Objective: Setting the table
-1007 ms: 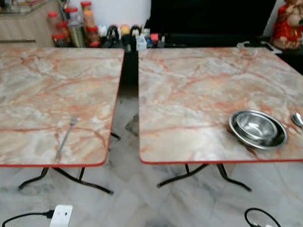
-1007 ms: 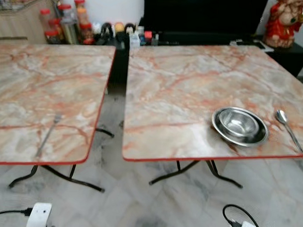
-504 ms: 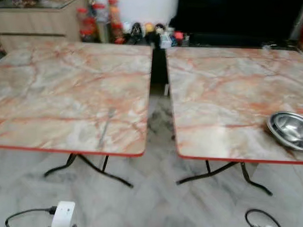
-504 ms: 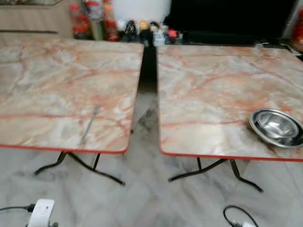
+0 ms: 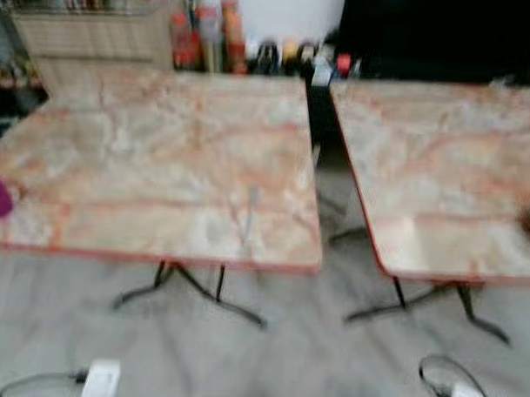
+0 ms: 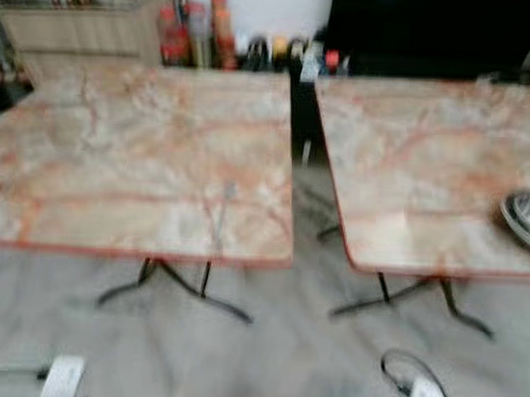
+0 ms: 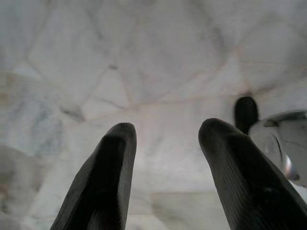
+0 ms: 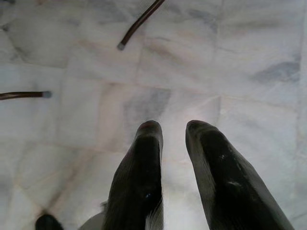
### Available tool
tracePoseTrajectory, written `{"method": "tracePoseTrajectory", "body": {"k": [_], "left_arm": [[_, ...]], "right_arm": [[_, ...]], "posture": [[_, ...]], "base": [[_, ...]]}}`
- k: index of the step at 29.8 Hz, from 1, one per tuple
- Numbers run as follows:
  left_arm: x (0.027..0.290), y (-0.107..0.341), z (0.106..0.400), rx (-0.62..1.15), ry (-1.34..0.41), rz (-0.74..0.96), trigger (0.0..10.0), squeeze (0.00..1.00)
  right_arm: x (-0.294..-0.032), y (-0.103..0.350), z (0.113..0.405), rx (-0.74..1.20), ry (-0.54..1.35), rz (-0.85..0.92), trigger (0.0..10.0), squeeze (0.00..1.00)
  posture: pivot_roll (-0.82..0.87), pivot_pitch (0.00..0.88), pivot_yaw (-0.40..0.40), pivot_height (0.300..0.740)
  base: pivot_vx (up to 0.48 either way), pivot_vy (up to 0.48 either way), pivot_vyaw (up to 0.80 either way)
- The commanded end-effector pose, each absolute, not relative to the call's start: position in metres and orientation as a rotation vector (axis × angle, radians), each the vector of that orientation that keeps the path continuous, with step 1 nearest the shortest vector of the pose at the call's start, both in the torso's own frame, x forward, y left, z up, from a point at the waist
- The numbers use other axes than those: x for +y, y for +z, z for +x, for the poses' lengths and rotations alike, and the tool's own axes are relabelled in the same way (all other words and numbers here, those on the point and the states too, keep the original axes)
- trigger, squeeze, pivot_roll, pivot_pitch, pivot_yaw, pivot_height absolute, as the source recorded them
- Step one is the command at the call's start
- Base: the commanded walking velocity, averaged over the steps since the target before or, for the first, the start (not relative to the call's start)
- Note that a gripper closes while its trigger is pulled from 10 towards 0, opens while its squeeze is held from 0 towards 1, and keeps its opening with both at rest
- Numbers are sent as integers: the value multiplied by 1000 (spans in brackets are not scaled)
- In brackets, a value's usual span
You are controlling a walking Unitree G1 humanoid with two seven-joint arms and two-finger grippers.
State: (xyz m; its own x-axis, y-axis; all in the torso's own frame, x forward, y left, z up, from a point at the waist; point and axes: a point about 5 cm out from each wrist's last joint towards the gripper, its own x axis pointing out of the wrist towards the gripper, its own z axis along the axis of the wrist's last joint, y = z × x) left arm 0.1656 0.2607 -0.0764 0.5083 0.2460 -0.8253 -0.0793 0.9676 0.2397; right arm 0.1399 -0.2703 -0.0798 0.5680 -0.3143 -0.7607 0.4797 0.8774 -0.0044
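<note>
Marble-patterned, red-edged, the left table [image 5: 118, 158] carries a fork [image 5: 249, 217] near its front right corner; the right table [image 6: 423, 160] bears a steel bowl [image 6: 525, 218] at its right side. Both grippers, left [image 7: 165, 139] and right [image 8: 172, 132], hang over the grey floor [image 8: 72, 120], jaws spread and empty, well apart from the fork.

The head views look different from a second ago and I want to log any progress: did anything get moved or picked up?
Nothing was moved: the camera turned left. The fork lies on the left table as before, and the steel bowl on the right table now only appears at the picture's edge. Both grippers hang over the floor, jaws open and holding nothing.
</note>
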Motion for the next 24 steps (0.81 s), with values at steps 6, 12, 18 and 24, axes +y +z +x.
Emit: {"method": "tracePoseTrajectory", "body": {"k": [6, 12, 18, 24], "left_arm": [[254, -76, 171, 1011, 185, 174, 10000, 0], [254, -76, 172, 1009, 185, 173, 10000, 0], [254, -76, 172, 1010, 185, 174, 10000, 0], [254, -75, 172, 1009, 184, 175, 10000, 0]], "right_arm": [[-278, -79, 134, 843, -502, 212, 10000, 0], [-278, -78, 135, 831, -501, 212, 10000, 0], [-278, -78, 136, 823, -501, 215, 10000, 0], [-278, -77, 137, 815, -503, 216, 10000, 0]], "posture": [[49, 14, 9, 740], [49, 17, 10, 740], [49, 22, 11, 740], [49, 26, 13, 740]], "base": [[0, 348, 0], [0, 348, 0], [0, 351, 0], [0, 348, 0]]}}
